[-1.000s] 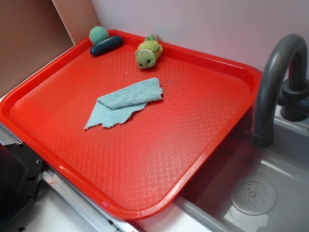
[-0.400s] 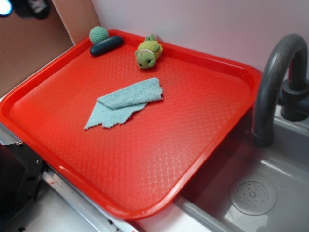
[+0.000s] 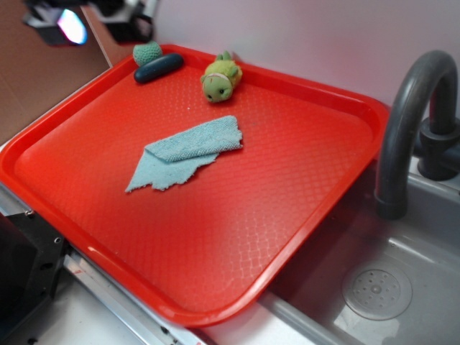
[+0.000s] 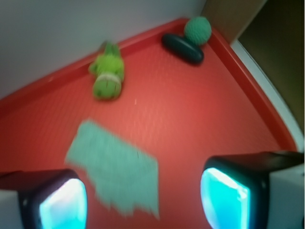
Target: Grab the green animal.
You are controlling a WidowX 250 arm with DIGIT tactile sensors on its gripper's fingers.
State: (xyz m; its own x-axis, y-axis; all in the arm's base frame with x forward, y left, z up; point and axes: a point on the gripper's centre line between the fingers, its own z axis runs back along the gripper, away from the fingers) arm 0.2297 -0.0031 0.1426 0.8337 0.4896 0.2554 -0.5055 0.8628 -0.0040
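red tray point(image 3: 316, 187), cloth point(image 3: 188, 151), green animal point(image 3: 220, 77) (far edge)

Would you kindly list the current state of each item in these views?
Small yellow-green plush animal: lying on the tray, ungrasped.
Light blue cloth: partly folded, flat on the tray.
Round teal knitted ball: touching the dark blue oblong object.
Red plastic tray: lying beside the sink.
Gripper: open, above the tray, holding nothing.

The rectangular red plastic tray point(image 3: 302, 180) is showing an embossed diamond pattern. On it are lying a yellow-green plush animal point(image 3: 220, 77) with a tan band, a light blue terry cloth point(image 3: 185, 151), a teal knitted ball point(image 3: 148, 51) and a dark blue oblong object point(image 3: 159, 68).
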